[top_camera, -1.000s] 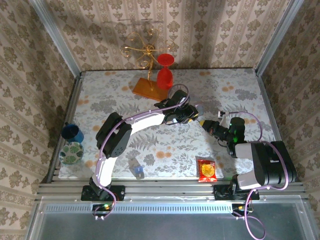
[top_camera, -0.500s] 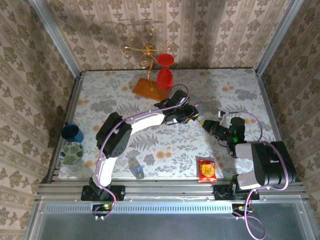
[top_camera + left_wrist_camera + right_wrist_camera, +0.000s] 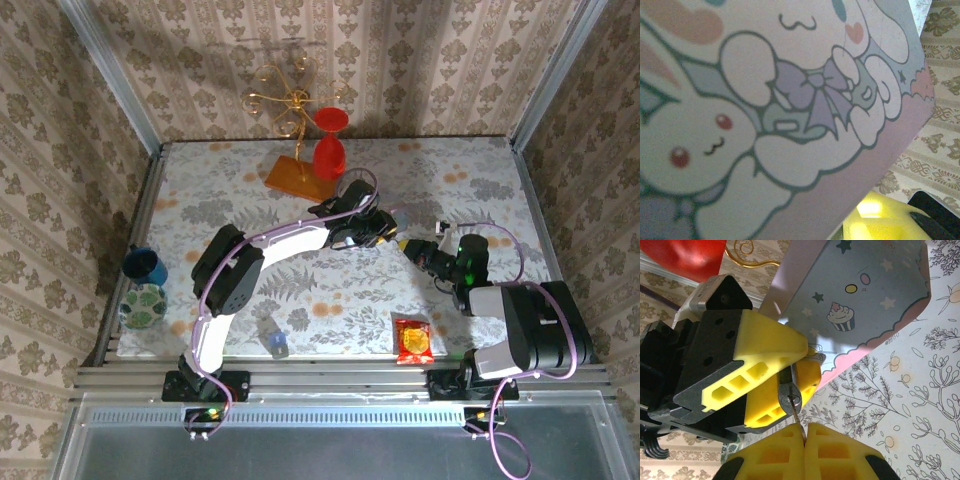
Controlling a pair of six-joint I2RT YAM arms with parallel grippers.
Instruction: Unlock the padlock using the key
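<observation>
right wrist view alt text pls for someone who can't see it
The right tool pinches a thin key whose tip meets the keyhole of a small padlock clamped in the left tool. A pastel tin with stars and a cupcake sits behind.

No letters, numbers or brand names can be read. The print on the red snack packet (image 3: 414, 340), which lies well to the near side of the right gripper (image 3: 406, 245), is too small to be made out. On the patterned tin box (image 3: 860, 295), just behind the left gripper (image 3: 790, 371), only drawn figures are seen: a cupcake (image 3: 841, 316) and stars on one face, and cartoon rabbits (image 3: 705, 145) on another.
</observation>
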